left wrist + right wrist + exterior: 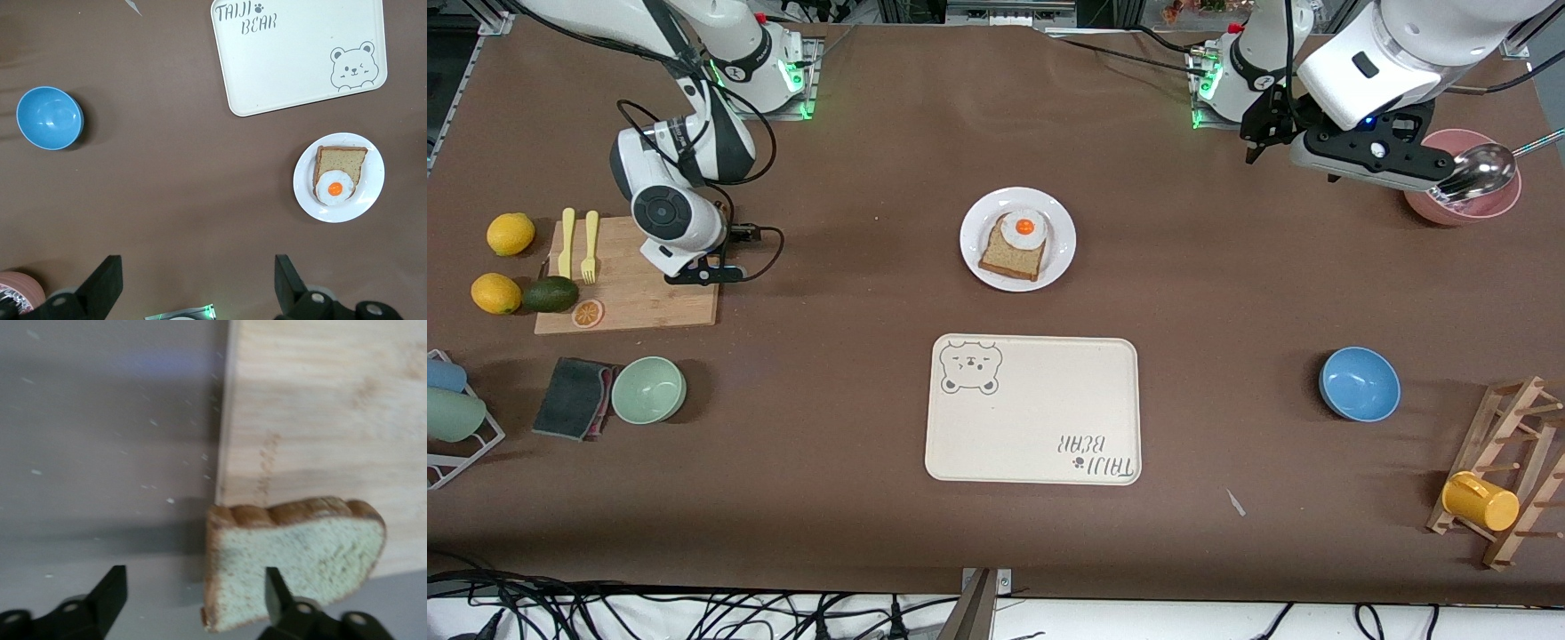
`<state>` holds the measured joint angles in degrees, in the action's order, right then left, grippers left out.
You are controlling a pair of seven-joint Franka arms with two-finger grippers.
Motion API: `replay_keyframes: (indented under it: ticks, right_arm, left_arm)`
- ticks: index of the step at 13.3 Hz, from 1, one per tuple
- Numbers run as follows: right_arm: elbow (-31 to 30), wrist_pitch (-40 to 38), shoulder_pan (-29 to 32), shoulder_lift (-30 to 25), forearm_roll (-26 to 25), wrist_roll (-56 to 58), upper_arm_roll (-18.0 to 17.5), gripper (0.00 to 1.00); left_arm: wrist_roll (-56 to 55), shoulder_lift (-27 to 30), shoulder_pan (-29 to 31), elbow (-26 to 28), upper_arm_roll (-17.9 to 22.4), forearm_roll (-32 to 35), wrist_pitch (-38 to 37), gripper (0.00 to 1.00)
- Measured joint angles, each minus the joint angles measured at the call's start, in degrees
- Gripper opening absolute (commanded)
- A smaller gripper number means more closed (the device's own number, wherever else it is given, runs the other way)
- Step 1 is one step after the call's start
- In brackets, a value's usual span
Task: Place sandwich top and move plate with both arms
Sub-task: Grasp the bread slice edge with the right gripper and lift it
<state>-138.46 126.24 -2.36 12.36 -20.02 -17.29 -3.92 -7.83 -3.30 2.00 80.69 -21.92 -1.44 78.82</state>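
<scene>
Nothing is placed yet, I judge. My right gripper (190, 600), jaws apart, is above the sandwich top (293, 570) at the cutting board's (649, 302) edge. The left gripper (197, 283) waits open. The plate (1060, 258), mid-table, carries only the egg slice (1016, 246).

Cream bear tray (1034, 410); blue bowl (1359, 383); green bowl (648, 389) beside grey cloth (572, 397); wooden cutting board (628, 289) bearing yellow fork (591, 245), avocado (550, 294); two lemons (510, 234); pink bowl (1488, 200); yellow mug (1480, 501) on wooden rack (1517, 444).
</scene>
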Motion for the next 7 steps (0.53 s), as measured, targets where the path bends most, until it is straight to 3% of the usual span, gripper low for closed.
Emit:
replay_keyframes:
  ticks: [4,7]
  right_arm:
    - [-0.53,-1.93,-0.07,1.91,-7.53,-10.95,-0.25,0.82]
    - [-0.53,-1.93,-0.07,3.35,-8.4,-13.24,-0.33,0.73]
  left_arm:
    - [0.0,0.0,-0.15,0.0,0.0,0.0,0.0,1.0]
    - [0.0,0.0,-0.16,0.0,0.0,0.0,0.0,1.0]
